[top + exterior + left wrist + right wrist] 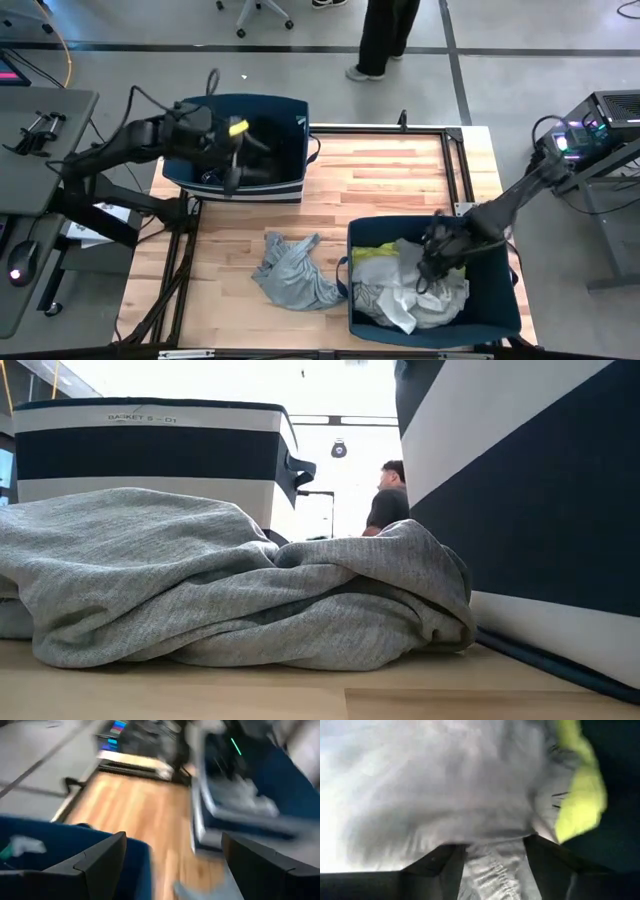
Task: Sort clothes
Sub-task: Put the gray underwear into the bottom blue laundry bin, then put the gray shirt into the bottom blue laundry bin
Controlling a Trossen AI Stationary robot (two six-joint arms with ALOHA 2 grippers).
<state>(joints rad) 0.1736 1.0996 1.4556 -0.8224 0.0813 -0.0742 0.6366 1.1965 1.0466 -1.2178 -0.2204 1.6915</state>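
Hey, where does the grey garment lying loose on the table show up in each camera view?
High view: grey garment on the wood, bottom centre, left of the right-hand bin.
Low view: fills the left and centre foreground.
Left wrist view: probably the blurred grey patch at the bottom edge.
Right wrist view: not in it.
Shared landmark: the right-hand bin.

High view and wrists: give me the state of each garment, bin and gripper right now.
Grey garment: crumpled on the table, outside both bins.
White garments: piled in the right bin.
Yellow garment: in the right bin, beside the white pile.
Left bin: upright, dark clothes inside.
Left gripper: open, over the left bin, holding nothing.
Right gripper: fingers apart, down on the white pile.
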